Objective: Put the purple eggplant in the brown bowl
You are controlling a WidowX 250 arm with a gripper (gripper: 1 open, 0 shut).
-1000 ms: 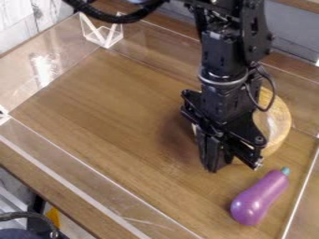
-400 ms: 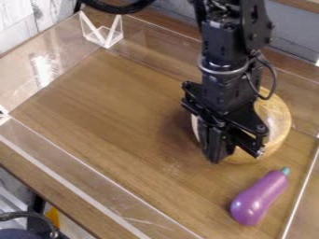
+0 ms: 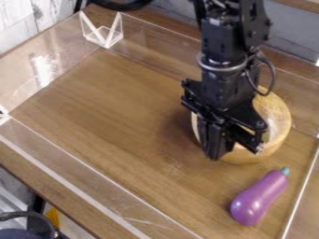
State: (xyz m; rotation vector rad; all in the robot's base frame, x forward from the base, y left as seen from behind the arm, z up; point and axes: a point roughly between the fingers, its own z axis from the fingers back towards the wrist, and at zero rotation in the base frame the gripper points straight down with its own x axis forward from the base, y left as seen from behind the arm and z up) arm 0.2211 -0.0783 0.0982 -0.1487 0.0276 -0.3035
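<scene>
Camera view from above one corner: the black gripper (image 3: 232, 147) points straight down with its jaws pressed together, holding nothing. Right behind it sits the brown bowl (image 3: 277, 121), mostly hidden by the arm. The purple eggplant (image 3: 258, 198) lies on the counter (image 3: 112, 112) below and to the right of the gripper, clearly apart from it, teal stem tip toward the bowl. The wooden counter is ringed by a clear plastic wall (image 3: 75, 51), which glares.
</scene>
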